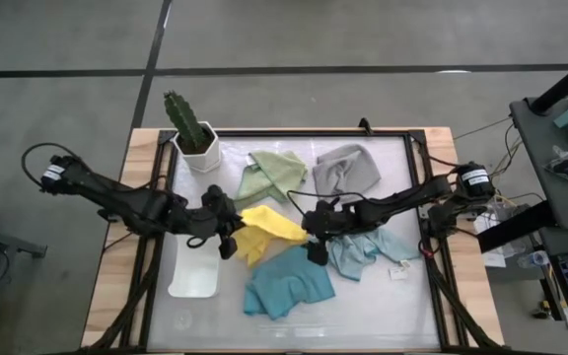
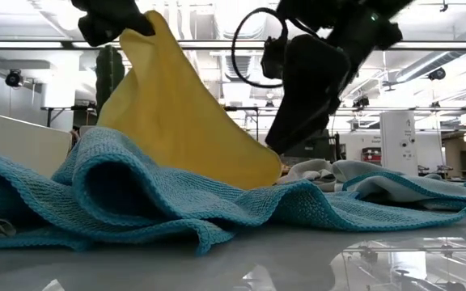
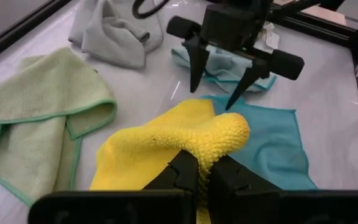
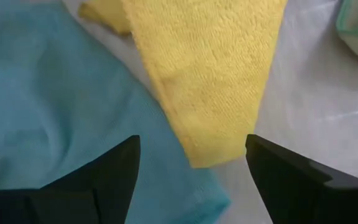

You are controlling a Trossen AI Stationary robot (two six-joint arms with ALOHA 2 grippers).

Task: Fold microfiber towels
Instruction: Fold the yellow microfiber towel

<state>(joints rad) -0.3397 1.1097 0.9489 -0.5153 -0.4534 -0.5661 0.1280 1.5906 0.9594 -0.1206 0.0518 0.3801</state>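
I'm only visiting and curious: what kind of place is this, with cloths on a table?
Probably a robotics lab or workshop. Two dark robot arms share a framed table, a side desk trails cables, and long ceiling light strips cross a big open room.

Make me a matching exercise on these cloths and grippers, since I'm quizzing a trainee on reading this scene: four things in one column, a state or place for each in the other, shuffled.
Column one:
1. yellow towel
2. right gripper
3. teal towel
4. grey towel

Column two:
A. open, holding nothing, above the yellow cloth's far corner
B. lying crumpled near the table's far edge
C. pinched at one corner by the left gripper and lifted
D. lying partly beneath the yellow cloth

Pairs: 1-C, 2-A, 3-D, 4-B
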